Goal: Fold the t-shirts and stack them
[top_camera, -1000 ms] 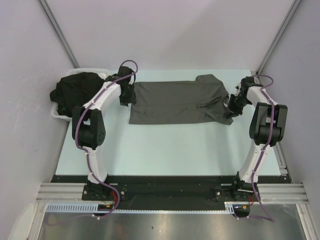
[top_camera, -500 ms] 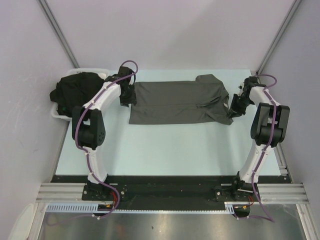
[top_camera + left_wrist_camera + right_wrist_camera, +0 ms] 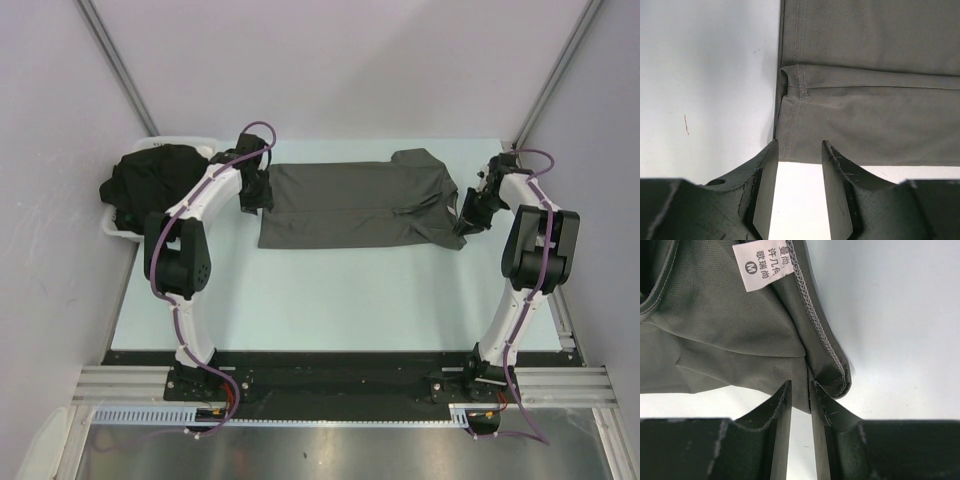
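The charcoal t-shirt [image 3: 355, 205] lies flat on the far half of the counter [image 3: 330, 300], partly folded into a wide band that runs from left to right, nearer the far edge than the near one. 1 sleeve sticks out toward the far edge on the right side.

The left gripper [image 3: 258, 192] hovers above the shirt's left end. In the left wrist view its 2 fingers [image 3: 765, 170] stand clearly apart, with bare counter showing between them. The tips are above the stitched hem [image 3: 790, 125] at the cloth's corner. The jaws are not pressed on the cloth.

The right gripper [image 3: 466, 220] is at the shirt's right end, close to the right edge of the counter. In the right wrist view its fingers [image 3: 782, 410] are drawn almost together, leaving only a thin slit. A fold of the grey cloth, beside the overlocked seam, runs down into that slit and is not yet pinched at the tips. A white label [image 3: 764, 262] with printed characters and the letter M lies on the cloth just beyond.

The black t-shirts [image 3: 150, 185] sit heaped in a white tray [image 3: 112, 230] at the far left corner, well apart from the charcoal one
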`<state>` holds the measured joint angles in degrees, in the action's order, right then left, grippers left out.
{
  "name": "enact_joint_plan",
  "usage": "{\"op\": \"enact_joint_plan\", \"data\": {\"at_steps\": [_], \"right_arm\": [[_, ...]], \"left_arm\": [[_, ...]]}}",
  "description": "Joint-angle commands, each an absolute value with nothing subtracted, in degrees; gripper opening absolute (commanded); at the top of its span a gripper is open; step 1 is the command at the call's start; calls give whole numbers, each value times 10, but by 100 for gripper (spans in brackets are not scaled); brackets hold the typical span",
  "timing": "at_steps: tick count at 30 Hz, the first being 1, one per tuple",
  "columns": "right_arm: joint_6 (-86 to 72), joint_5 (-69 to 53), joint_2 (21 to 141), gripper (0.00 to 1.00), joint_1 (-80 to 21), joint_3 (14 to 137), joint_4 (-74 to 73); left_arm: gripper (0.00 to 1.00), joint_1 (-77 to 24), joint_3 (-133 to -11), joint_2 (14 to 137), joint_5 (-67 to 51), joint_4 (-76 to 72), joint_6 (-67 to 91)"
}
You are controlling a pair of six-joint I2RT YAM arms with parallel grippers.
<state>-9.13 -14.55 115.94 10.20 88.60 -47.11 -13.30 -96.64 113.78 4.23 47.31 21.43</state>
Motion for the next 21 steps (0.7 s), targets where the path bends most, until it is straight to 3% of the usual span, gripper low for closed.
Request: {"op": "enact_joint_plan", "data": {"at_steps": [1,8,15,21], "right_arm": [[-87,-158,1169,25,98,882,-459],[-86,-160,1173,16,98,882,-459],[-87,-163,1173,0,98,886,-455],[-84,-161,1184,0,100,926,-468]], "left_arm": [[45,-130,-966,1107,37,469,217],[45,-130,-968,1109,36,469,216],[45,-130,-968,1107,37,471,215],[45,-130,-968,1107,35,470,215]]}}
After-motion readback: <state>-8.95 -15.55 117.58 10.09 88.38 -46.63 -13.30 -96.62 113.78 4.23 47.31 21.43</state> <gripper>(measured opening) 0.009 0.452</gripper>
